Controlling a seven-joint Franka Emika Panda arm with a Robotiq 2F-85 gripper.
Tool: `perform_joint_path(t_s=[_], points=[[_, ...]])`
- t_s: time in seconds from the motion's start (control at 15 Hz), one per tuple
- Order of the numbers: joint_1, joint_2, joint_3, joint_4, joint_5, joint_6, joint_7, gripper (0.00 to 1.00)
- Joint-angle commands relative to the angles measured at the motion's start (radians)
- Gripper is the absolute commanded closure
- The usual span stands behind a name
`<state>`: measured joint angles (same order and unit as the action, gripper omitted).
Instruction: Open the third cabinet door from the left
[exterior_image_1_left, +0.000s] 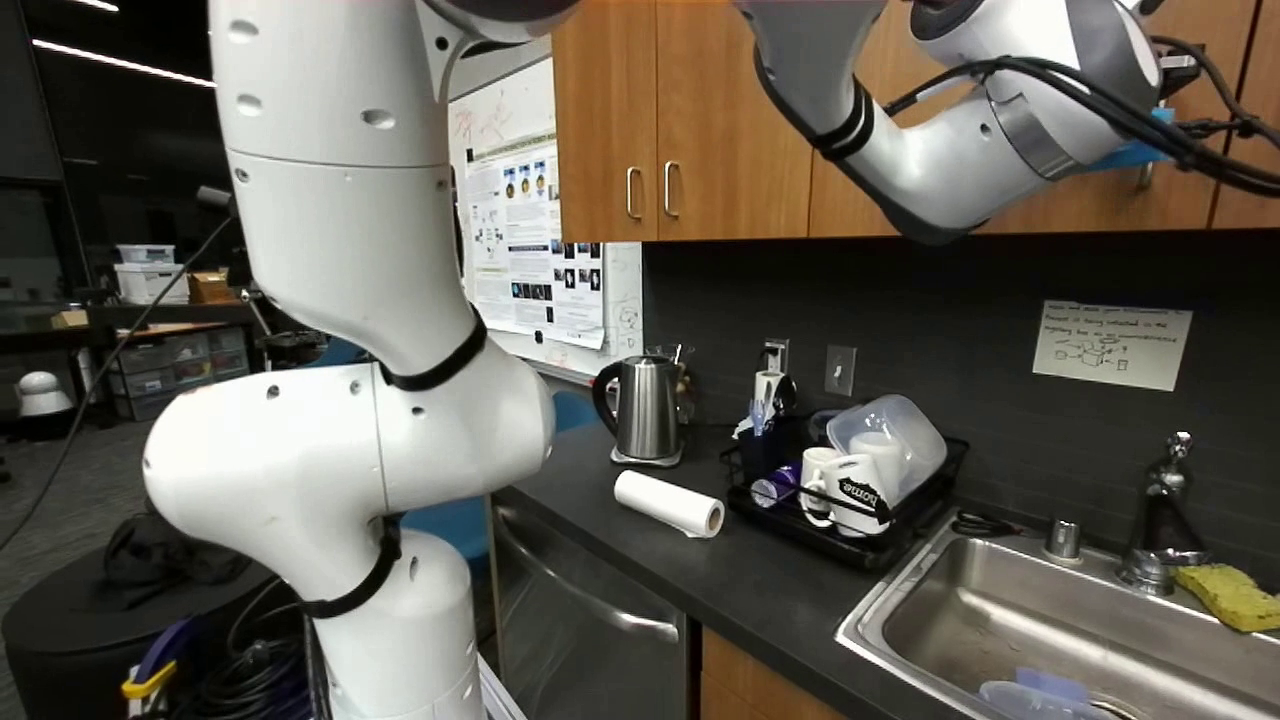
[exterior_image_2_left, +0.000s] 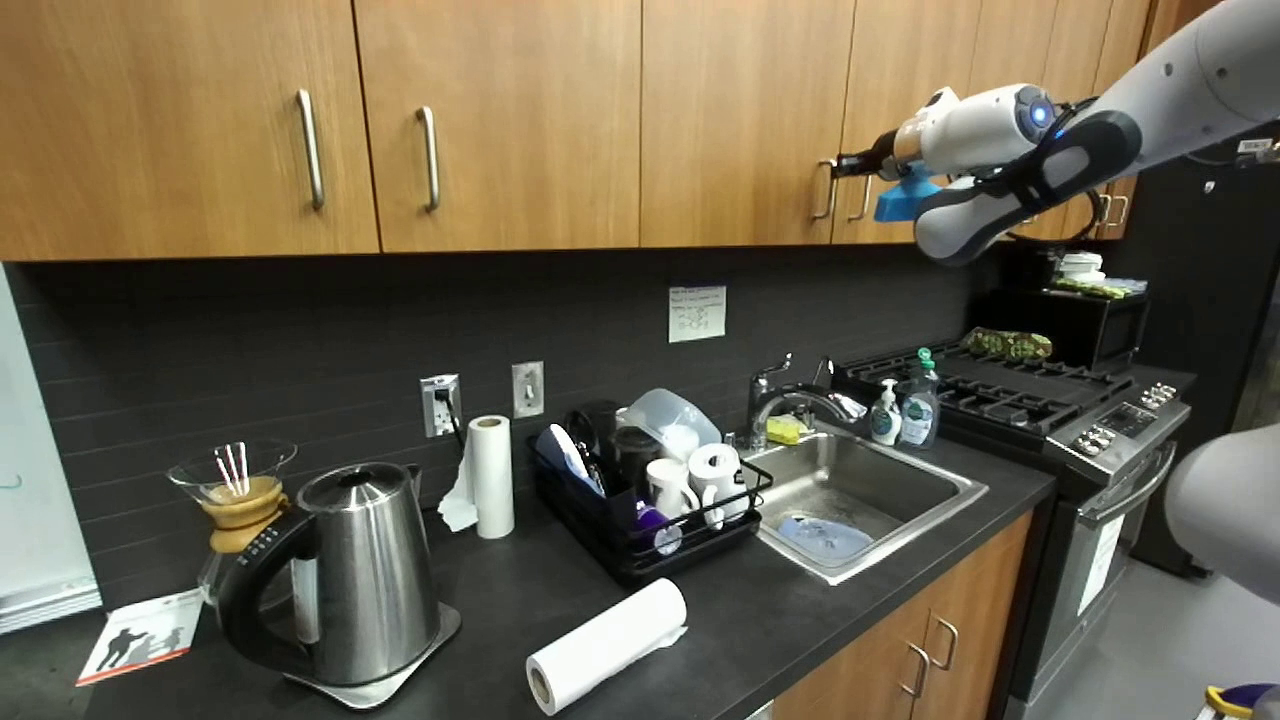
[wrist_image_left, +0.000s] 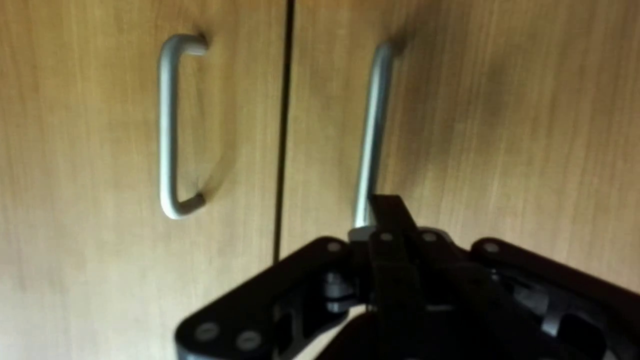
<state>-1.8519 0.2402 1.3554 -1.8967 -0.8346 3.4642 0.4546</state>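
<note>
Legible text: "home", white letters on the dark patch of a white mug (exterior_image_1_left: 860, 498) in the dish rack (exterior_image_2_left: 620, 555). The note (exterior_image_1_left: 1112, 345) on the dark wall (exterior_image_1_left: 930, 340) carries lines of handwriting and a small sketch; I cannot transcribe it reliably. The poster (exterior_image_1_left: 530, 250) on the whiteboard (exterior_image_1_left: 622, 275) has figures and print too small for me. Pump bottle (exterior_image_2_left: 887, 415) and green-capped bottle (exterior_image_2_left: 918, 410) by the sink (exterior_image_2_left: 880, 470): labelled, brands unresolved.

Position: target is the third door (exterior_image_2_left: 745, 125) from the left, upper row; it looks closed. Its metal handle (exterior_image_2_left: 825, 190) runs vertically near the door's right edge in an exterior view. My pincer (wrist_image_left: 392, 212) is closed, fingertips together, right at the upper part of that handle in the same view. In the wrist view the tips overlap the handle's near end and hide it; whether they touch metal I cannot tell. The neighbouring handle (wrist_image_left: 167, 127) stands apart, across the dark seam.
</note>
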Motion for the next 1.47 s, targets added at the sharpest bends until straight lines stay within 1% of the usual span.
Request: perform_joint_path(t_s=[0.0, 0.13, 0.2, 0.27, 0.33, 0.4, 0.53, 0.6, 0.67, 0.73, 0.87, 1.07, 1.13, 1.2, 1.27, 1.33, 1.4], points=[[-0.144, -0.209, 0.153, -0.034, 0.1, -0.005, 0.099, 1.0], [-0.182, -0.28, 0.225, -0.015, 0.151, -0.011, 0.133, 1.0], [-0.191, -0.333, 0.237, -0.015, 0.175, 0.003, 0.163, 1.0], [-0.18, -0.373, 0.236, -0.008, 0.203, 0.007, 0.18, 1.0], [-0.149, -0.402, 0.21, 0.003, 0.237, -0.01, 0.184, 1.0], [-0.114, -0.435, 0.166, 0.001, 0.261, -0.007, 0.194, 1.0], [-0.031, -0.495, 0.071, -0.025, 0.306, -0.003, 0.225, 1.0], [0.021, -0.521, 0.013, -0.046, 0.318, -0.001, 0.239, 0.74], [0.079, -0.555, -0.049, -0.069, 0.336, -0.001, 0.258, 0.73], [0.143, -0.591, -0.116, -0.093, 0.352, -0.017, 0.276, 0.69], [0.274, -0.659, -0.238, -0.159, 0.372, -0.027, 0.312, 0.6], [0.488, -0.769, -0.383, -0.272, 0.394, -0.068, 0.362, 0.4], [0.588, -0.792, -0.408, -0.327, 0.563, -0.098, 0.208, 0.31], [0.663, -0.829, -0.441, -0.362, 0.611, -0.132, 0.188, 0.26], [0.546, -0.718, -0.365, -0.271, 0.51, -0.085, 0.234, 0.42], [0.628, -0.742, -0.379, -0.314, 0.709, -0.11, 0.063, 0.36], [0.662, -0.77, -0.396, -0.335, 0.725, -0.122, 0.065, 0.3]])
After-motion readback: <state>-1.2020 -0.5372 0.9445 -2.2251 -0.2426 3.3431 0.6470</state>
